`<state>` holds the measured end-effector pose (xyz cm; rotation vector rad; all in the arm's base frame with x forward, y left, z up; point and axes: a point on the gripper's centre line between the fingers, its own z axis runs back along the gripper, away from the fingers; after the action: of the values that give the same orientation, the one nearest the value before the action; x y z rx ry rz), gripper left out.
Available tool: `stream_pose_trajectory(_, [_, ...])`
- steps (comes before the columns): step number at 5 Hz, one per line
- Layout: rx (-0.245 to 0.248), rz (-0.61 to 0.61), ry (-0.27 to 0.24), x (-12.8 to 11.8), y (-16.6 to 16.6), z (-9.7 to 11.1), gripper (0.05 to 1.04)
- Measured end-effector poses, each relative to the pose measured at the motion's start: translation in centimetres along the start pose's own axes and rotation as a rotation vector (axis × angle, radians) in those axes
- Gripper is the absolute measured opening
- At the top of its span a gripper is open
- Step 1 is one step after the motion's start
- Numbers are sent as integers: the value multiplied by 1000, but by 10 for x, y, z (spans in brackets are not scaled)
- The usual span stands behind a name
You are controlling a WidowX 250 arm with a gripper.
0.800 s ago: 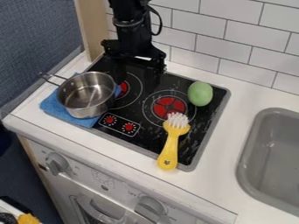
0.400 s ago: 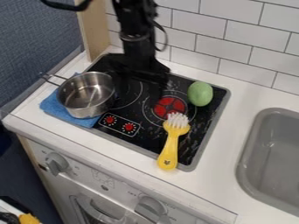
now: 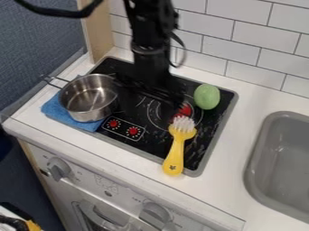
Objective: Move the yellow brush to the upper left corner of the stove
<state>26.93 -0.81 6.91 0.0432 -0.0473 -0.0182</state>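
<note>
Down and rightward the gripper (image 3: 152, 110) has come, spread open, empty, up-left of the near-vertical brush (image 3: 177, 147).

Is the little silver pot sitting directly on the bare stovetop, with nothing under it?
No, a blue cloth lies under the silver pot and sticks out around its base.

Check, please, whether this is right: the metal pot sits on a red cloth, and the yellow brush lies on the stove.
Not quite: the camera view shows the cloth under the pot is blue, not red; the brush does lie on the stove.
</note>
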Motion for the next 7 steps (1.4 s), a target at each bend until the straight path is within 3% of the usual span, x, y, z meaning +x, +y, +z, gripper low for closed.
stream_pose_trajectory(1, [45, 67, 36, -7, -14, -15, 999])
stream_pose_trajectory(2, [45, 161, 44, -2, -13, -35, 999])
stream_pose_trajectory(4, [-77, 333, -8, 11, -13, -52, 999])
stream_pose_trajectory(5, [-82, 335, -8, 12, -17, -52, 999])
stream_pose_trajectory(7, [-38, 320, -47, 4, -23, -25, 999])
